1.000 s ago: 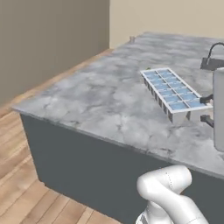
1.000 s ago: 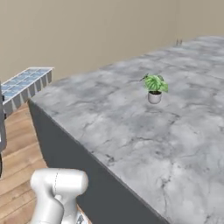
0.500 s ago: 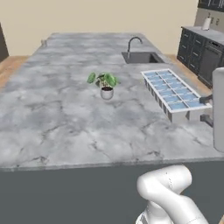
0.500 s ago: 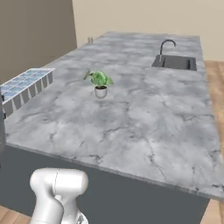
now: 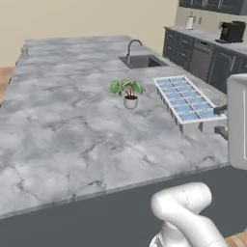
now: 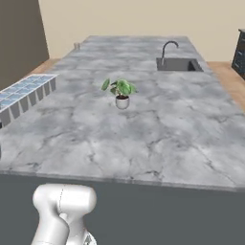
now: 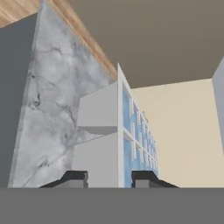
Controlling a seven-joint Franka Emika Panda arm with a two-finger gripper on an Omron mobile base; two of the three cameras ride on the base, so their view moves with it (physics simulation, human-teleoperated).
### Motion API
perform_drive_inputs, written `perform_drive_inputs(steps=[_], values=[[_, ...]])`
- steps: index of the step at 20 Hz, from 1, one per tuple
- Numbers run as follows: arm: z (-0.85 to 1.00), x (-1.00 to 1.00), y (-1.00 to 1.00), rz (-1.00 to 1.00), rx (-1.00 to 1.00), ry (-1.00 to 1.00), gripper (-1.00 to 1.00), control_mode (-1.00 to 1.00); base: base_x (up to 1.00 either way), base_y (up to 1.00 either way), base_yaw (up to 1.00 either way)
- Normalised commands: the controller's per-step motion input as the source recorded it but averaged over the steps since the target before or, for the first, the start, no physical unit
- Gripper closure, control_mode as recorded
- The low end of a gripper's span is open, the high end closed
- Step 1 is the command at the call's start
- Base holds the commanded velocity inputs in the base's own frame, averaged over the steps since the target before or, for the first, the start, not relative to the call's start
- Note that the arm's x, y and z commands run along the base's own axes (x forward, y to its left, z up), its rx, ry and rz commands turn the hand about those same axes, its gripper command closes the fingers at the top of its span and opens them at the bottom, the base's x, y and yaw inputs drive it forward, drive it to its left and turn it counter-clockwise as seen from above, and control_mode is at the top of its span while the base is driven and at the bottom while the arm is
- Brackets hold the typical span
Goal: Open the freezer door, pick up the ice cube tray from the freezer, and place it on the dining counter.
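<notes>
The ice cube tray [image 5: 185,102] is white with a grid of pale blue cubes. It hangs level above the right part of the dining counter [image 5: 67,125], and my gripper [image 5: 221,120] is shut on its near end. From the right base camera the tray [image 6: 25,93] sits at the left edge, over the marble counter [image 6: 167,124]. Seen from the hand, the tray [image 7: 124,144] stands on edge between my gripper [image 7: 109,177] fingertips, and the counter [image 7: 48,105] lies behind it.
A small potted plant [image 5: 128,92] [image 6: 119,92] stands mid-counter, left of the tray. A sink with a faucet [image 5: 140,60] [image 6: 178,62] is set in the far part. Dark wall cabinets with a coffee machine [image 5: 232,32] lie beyond on the right.
Both base views have swung round as the base moved, so the counter now lies straight ahead. The tray stays in my gripper in the same place relative to the arm.
</notes>
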Motion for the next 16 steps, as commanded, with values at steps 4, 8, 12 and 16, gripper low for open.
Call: perform_drive_inputs(steps=[4,8,12,16], values=[[0.00,0.00,0.00,0.00,0.00,0.00,1.00,1.00,0.07,1.00,-0.22],[0.00,0.00,0.00,0.00,0.00,0.00,1.00,1.00,0.14,0.97,-0.15],[0.00,0.00,0.00,0.00,0.00,0.00,1.00,1.00,0.14,0.99,-0.12],[0.00,0.00,0.00,0.00,0.00,0.00,1.00,1.00,0.15,1.00,-0.12]])
